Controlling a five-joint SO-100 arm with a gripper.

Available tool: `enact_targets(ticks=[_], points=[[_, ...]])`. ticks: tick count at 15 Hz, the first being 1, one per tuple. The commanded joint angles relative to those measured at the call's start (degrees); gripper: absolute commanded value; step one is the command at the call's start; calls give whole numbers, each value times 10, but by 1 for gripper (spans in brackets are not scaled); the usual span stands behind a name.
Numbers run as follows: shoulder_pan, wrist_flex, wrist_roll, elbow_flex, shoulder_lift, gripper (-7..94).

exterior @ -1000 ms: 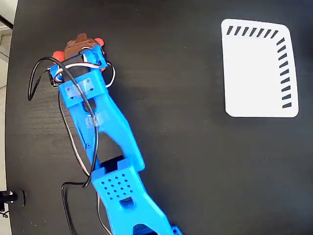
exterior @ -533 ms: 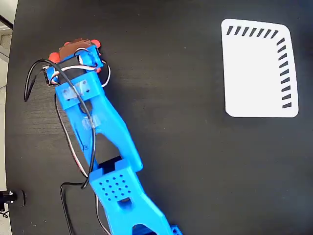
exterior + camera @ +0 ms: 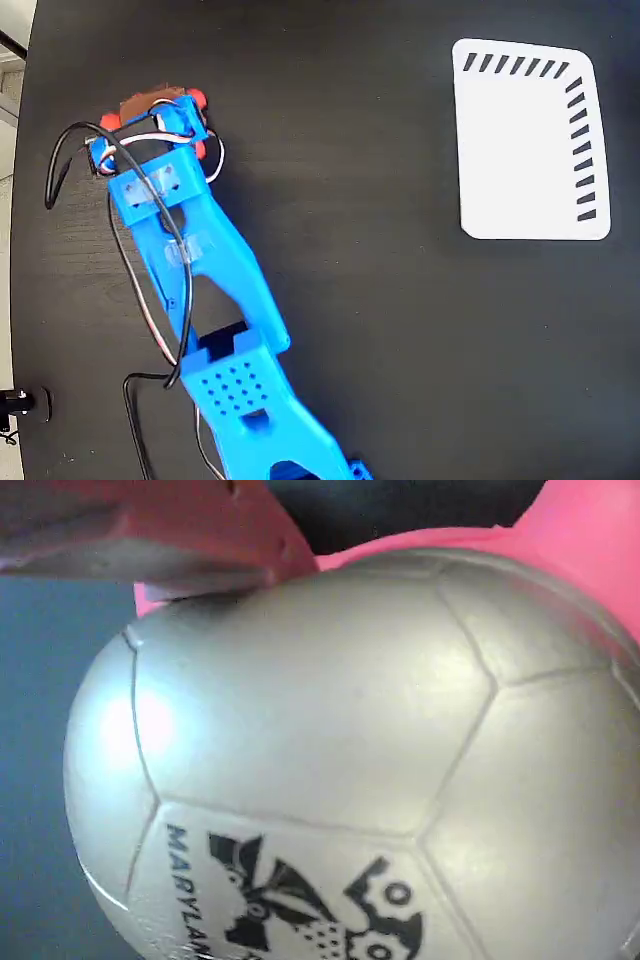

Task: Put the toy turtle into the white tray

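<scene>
The toy turtle lies at the table's upper left in the fixed view, mostly hidden under my blue arm's gripper; only red-orange legs poke out around it. In the wrist view its shiny silver-beige shell with a dark printed mark fills the frame, and one reddish finger rests against the shell's upper left edge. The other finger is hidden, so the frames do not show whether the jaws are closed on the toy. The white tray, with dark slanted stripes along its top and right edges, lies far off at the upper right.
The black table's left edge runs close to the gripper. Black cables loop off the arm's left side. Open black tabletop separates the turtle from the tray.
The gripper end of the arm has shifted a little left and down in the fixed view, and the visible red legs sit slightly lower and further left too.
</scene>
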Motion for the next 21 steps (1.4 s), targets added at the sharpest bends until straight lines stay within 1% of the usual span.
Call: enact_targets(ticks=[1, 4, 6, 7, 10, 11, 13, 15, 18, 21], points=[[4, 15, 11, 62, 214, -4], [25, 15, -12, 211, 394, -4], [58, 24, -38, 300, 516, -4], [84, 33, -53, 334, 571, -4], [192, 92, -105, 361, 665, -4], [236, 110, -126, 359, 678, -4], [315, 113, -154, 353, 678, -4], [375, 113, -160, 323, 641, -4], [443, 113, -156, 257, 565, -4], [484, 113, -131, 162, 470, -4]])
